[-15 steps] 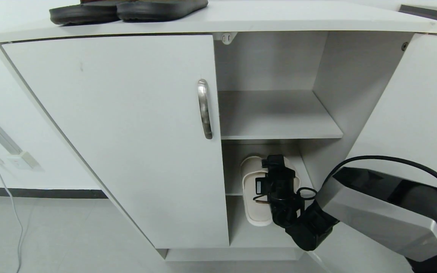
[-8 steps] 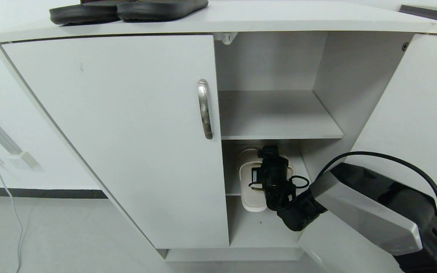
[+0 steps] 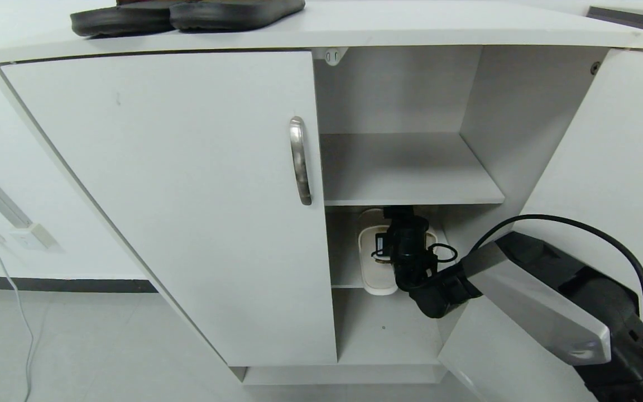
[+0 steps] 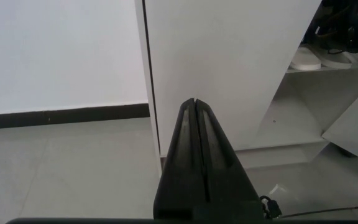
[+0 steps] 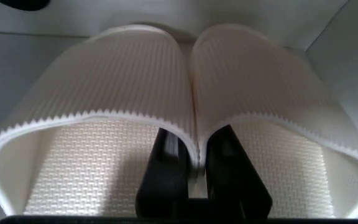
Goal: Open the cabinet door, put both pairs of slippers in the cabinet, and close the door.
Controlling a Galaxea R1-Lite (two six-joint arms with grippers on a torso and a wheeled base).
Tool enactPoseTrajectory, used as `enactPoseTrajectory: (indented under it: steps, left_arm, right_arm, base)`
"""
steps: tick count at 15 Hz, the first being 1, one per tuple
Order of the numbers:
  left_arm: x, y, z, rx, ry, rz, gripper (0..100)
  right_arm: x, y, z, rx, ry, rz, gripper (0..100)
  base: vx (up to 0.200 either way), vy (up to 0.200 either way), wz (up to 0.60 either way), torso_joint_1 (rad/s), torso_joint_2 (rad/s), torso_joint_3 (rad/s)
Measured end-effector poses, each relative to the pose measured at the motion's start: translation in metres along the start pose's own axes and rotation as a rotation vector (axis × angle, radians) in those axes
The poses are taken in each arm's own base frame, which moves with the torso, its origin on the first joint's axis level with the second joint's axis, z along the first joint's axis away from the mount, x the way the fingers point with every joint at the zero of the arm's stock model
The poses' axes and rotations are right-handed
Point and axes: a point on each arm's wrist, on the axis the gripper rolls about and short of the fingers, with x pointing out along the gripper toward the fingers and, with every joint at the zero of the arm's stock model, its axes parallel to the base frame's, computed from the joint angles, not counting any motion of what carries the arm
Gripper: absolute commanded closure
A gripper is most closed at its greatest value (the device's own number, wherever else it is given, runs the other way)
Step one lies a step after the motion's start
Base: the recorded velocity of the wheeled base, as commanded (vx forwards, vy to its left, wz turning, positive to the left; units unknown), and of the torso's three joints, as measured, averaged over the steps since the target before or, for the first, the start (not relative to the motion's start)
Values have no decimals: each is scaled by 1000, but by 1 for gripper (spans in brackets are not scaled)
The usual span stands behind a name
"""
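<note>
right door (image 3: 617, 156) found open, left door (image 3: 176, 195) shut. white slippers (image 3: 374, 262) held side by side inside the cabinet (image 3: 411, 28) at the lower shelf (image 3: 342, 268), inner walls pinched together by the right claw (image 5: 196, 165). dark slippers (image 3: 187, 14) noted on the cabinet top. left claw (image 4: 195, 112) closed on nothing, low beside the cabinet, above the floor (image 4: 61, 168)
</note>
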Motion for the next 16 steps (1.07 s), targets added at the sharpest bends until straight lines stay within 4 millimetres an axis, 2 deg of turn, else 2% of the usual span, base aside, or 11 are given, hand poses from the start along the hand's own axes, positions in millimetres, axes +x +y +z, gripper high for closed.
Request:
enactPoseTrajectory:
  steps: [11,12,16]
  left_arm:
    - [0,0,0,-1,0,0,100]
    - [0,0,0,-1,0,0,100]
    - [0,0,0,-1,0,0,100]
  right_arm:
    - [9,1,-2,-11,17,1,100]
    - [9,0,-3,-12,18,-1,0]
    - [8,0,-6,-19,29,-2,0]
  base:
    - [0,0,0,0,0,0]
    - [0,0,0,0,0,0]
    - [0,0,0,0,0,0]
